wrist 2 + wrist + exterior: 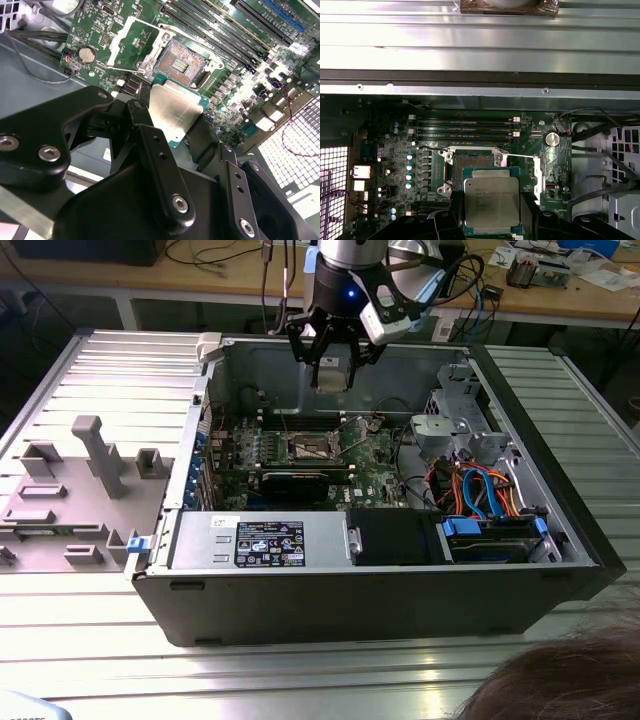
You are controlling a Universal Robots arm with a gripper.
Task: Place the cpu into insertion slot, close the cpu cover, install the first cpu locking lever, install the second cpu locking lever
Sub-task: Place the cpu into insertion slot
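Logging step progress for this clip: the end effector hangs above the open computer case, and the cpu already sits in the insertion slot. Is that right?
No. In the first wrist view the cpu is gripped by the end effector, and the insertion slot beyond it is empty. The rest holds.

Ribbed metal table (300, 680); wooden bench (100, 278) behind, cluttered, perhaps cables (215, 254).

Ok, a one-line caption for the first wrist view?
The gripper holds the cpu above the green motherboard, whose insertion slot lies open and empty.
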